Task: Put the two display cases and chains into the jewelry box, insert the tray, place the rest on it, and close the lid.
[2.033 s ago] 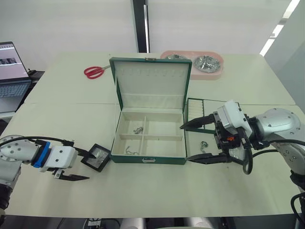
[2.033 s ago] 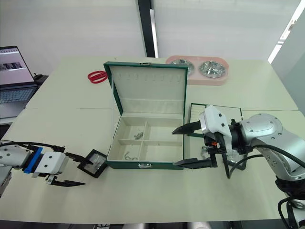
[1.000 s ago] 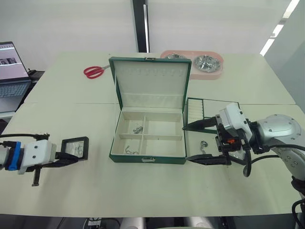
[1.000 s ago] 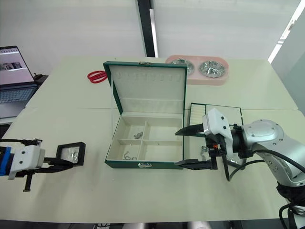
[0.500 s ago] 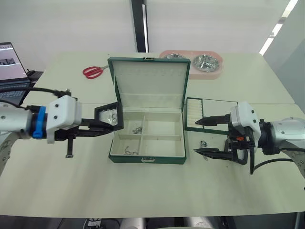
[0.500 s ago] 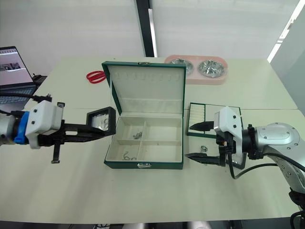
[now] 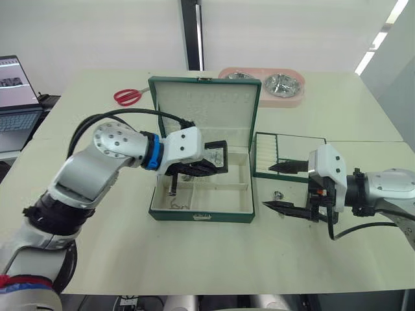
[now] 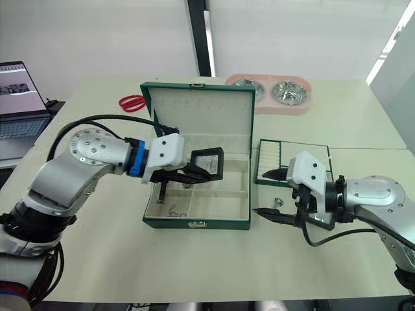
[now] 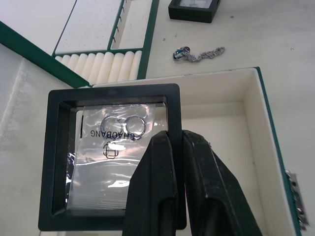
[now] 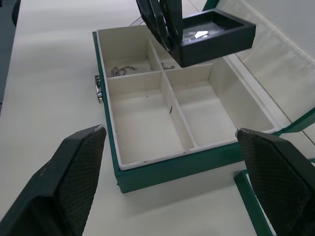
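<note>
Left eye view has the jewelry box (image 7: 202, 214) standing open on the table (image 7: 97, 259), its lid (image 7: 206, 110) upright at the back. Over the box's rear compartments the left gripper (image 8: 194, 170) hangs with its 2 fingers (image 9: 162, 196) pressed narrow on the edge of 1 display case (image 7: 215, 157), which is clear of the box floor and tilted. In the left wrist view that case's window shows 2 silvery rings.

Inside the box, chains lie in the left-hand compartments: 1 chain (image 10: 123, 70) in the front left one, another in the rear left one.

Just right of the box the right gripper (image 7: 286, 188) hovers with its jaws spread wide, 1 finger over the tray (image 7: 285, 152), the other nearer the front. A loose chain (image 7: 278, 194) lies on the table between them, beside the box's right wall. The second display case (image 9: 194, 9) sits on the table beyond that chain, seen from the left wrist.

Behind the lid are red-handled scissors (image 7: 128, 97) and a pink double bowl (image 7: 272, 85).
</note>
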### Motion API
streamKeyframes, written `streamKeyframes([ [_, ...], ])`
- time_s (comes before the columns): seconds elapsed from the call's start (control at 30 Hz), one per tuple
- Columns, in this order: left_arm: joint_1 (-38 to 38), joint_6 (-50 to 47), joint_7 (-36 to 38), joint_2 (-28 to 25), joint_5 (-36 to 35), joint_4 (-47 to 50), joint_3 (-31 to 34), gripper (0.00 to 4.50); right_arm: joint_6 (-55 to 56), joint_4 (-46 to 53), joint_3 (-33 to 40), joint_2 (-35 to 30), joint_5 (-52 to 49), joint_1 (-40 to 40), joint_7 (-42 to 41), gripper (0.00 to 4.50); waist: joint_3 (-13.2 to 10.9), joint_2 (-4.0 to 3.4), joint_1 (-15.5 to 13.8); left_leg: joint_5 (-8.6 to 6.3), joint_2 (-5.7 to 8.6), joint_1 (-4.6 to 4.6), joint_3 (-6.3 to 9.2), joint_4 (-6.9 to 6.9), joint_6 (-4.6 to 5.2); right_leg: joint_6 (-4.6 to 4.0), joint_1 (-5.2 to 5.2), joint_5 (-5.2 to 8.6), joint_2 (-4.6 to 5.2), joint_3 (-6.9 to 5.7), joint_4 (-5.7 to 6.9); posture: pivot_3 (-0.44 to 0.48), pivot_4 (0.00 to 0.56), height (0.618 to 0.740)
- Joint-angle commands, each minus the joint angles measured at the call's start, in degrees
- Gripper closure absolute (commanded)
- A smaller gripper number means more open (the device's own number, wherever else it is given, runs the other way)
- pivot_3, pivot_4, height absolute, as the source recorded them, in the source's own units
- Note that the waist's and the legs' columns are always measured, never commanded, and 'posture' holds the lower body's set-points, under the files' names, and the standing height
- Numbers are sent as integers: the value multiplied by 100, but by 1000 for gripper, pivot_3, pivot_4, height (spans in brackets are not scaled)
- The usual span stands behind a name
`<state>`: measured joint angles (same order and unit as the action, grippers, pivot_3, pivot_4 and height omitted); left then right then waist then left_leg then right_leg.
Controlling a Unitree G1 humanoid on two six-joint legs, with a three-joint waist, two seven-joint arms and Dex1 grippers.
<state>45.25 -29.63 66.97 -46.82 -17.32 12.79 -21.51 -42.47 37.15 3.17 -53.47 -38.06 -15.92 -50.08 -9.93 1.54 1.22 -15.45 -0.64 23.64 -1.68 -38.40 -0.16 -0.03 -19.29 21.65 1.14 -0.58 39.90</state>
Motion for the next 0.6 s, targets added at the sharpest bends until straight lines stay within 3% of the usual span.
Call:
streamKeyframes([
  [0.03,338,381,2,312,598,-479,-292,4472,-19,202,96,48,-16,-26,157,0,0,0,-12,0,0,9,6,-7,0,0,-3,0,-1,-1,0,0,150,740],
  [0.33,439,579,180,791,1200,-1082,-507,4472,-197,243,-6,24,171,-51,445,0,0,0,-46,-1,0,28,17,-36,1,0,-6,0,-4,-5,4,0,150,740],
  [0.6,270,697,211,884,1621,-1236,-596,4472,-189,271,8,44,129,-36,465,0,0,0,-79,-1,1,28,17,-36,2,0,-5,0,-4,-5,5,0,150,740],
])
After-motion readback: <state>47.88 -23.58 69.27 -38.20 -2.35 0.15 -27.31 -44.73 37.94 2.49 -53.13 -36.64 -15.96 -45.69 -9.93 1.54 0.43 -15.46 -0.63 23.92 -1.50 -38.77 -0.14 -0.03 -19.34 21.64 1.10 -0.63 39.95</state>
